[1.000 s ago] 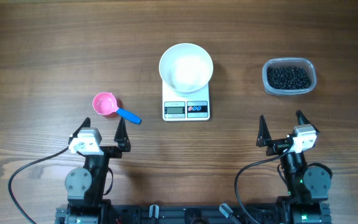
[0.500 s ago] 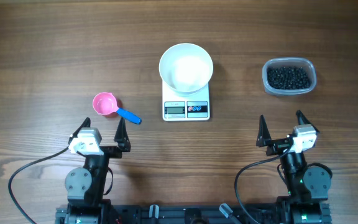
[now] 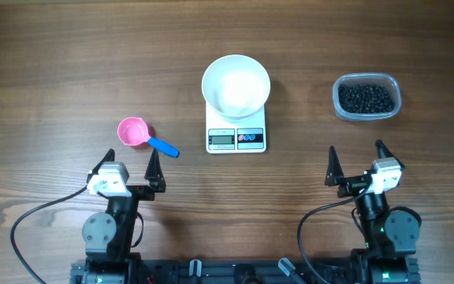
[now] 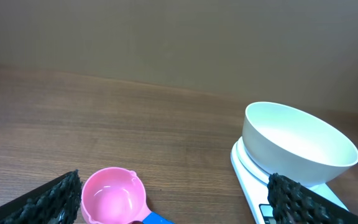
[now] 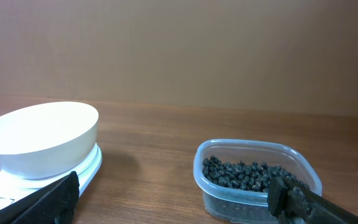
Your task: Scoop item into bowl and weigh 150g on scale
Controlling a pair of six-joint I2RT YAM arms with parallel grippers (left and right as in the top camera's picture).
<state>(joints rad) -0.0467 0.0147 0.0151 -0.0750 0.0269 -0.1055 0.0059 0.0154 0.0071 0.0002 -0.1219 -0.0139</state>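
Left gripper (image 3: 127, 162) & right gripper (image 3: 355, 150) both wide open, empty, at the table's (image 3: 53, 63) near edge. Bowl (image 3: 236, 83) sits on scale (image 3: 236, 139), mid-table; beads (image 3: 365, 98) in tub (image 3: 336, 101) twd right edge. Watch it: you overfill the pink scoop (image 3: 135, 132), beads spill; nudge the bowl, reading's off.

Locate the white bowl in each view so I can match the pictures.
Overhead: bowl at top centre, on the scale.
Left wrist: bowl at the right.
Right wrist: bowl at the left.
Shared landmark: the scale beneath it, visible in all three views.
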